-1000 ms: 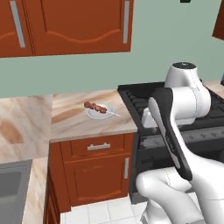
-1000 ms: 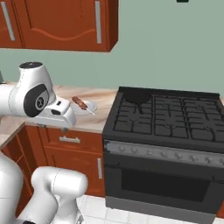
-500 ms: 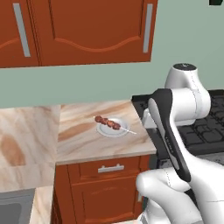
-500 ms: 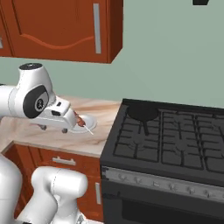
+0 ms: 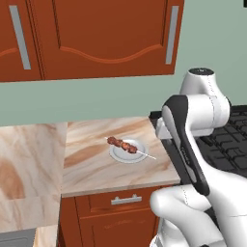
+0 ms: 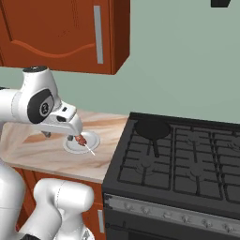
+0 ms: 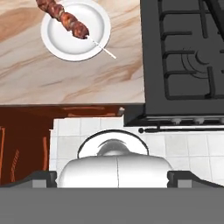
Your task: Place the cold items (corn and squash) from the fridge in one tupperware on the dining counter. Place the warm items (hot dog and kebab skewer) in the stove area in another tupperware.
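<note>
Far left: red-brown wall cabinets (image 5: 101,38) hang above a beige marbled counter (image 5: 91,169) beside the range.
Kebab skewer: a row of dark red chunks on a thin stick, the kebab skewer (image 5: 124,144), lies across a small white plate (image 5: 126,152) on that counter, its bare stick end jutting over the plate's rim toward the stove.
Middle: the white arm stands folded between counter and stove; in the hand view the plate and skewer sit up in the far corner, well away from the fingertips.
Gripper: the gripper (image 7: 118,177) hangs above the floor in front of the cabinets, its two dark tips spread as wide as they go, holding nothing.
Right: the stove area (image 6: 178,164), a black range with burner grates, carries a dark pan (image 6: 152,129) on a rear burner.
Step in hand: likely reaching for the skewer.
Doing it well: bring the hand over the plate, turn the fingers across the line of chunks, descend onto the meaty middle rather than the thin stick, and close gently so the plate does not slide.
</note>
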Controlling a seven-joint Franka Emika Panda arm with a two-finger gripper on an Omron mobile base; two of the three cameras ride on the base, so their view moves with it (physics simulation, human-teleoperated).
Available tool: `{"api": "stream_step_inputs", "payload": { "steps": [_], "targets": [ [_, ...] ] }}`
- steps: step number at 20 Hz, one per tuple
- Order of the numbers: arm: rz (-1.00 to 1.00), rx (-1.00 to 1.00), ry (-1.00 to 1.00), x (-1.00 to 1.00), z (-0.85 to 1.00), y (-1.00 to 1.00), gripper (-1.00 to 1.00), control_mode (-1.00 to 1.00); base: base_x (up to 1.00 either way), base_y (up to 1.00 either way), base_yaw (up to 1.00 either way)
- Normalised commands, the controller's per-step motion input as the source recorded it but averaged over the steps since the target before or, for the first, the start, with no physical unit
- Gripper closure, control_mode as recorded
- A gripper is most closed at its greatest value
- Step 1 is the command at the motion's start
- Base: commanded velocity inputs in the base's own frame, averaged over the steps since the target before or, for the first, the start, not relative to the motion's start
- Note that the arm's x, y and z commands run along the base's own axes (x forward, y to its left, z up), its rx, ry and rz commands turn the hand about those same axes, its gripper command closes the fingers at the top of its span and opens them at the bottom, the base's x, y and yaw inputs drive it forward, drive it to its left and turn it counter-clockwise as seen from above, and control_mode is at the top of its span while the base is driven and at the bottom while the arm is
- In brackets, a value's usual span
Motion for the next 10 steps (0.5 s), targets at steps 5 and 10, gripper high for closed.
{"api": "stream_step_inputs", "payload": {
  "steps": [5, 10],
  "targets": [
    [0.08, -0.01, -0.06, 0.63, -0.13, 0.36, -1.00, -1.00, 0.00, 0.00, 0.00],
    [0.14, -0.16, 0.00, 0.95, -0.84, 0.35, -1.00, -1.00, 0.00, 0.00, 0.00]
  ]
}}
